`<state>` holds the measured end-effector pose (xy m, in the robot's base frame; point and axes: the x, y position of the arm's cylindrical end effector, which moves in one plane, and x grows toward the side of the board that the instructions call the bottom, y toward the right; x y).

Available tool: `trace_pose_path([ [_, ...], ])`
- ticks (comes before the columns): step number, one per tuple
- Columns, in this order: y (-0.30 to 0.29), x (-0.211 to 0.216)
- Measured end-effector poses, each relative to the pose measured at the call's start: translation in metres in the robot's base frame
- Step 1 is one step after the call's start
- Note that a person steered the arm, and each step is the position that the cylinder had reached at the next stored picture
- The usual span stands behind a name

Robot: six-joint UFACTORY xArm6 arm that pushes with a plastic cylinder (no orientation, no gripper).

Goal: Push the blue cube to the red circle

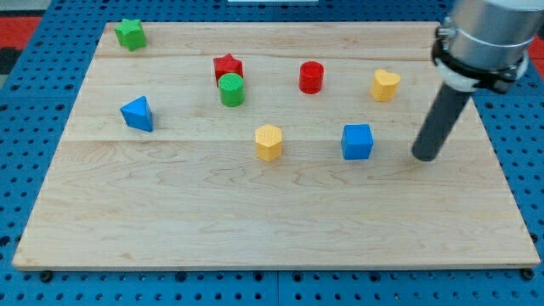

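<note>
The blue cube (357, 141) sits right of the board's middle. The red circle (311, 77), a short red cylinder, stands above it and to its left, apart from it. My tip (424, 157) rests on the board to the right of the blue cube, slightly lower, with a clear gap between them. The rod rises from there toward the view's top right.
A yellow hexagon block (269, 142) lies left of the blue cube. A yellow heart block (385, 85) is at the upper right. A red star (228, 66) touches a green cylinder (231, 89). A blue triangle (137, 113) is at the left, a green star (130, 33) at the top left.
</note>
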<state>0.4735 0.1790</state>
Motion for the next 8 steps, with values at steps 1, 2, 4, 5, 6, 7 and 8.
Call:
trace_pose_path([
  [1, -0.037, 0.000],
  [2, -0.059, -0.001],
  [4, -0.062, -0.018],
  [5, -0.065, 0.007],
  [6, -0.076, 0.000],
  [7, -0.095, -0.024],
  [8, -0.117, -0.039],
])
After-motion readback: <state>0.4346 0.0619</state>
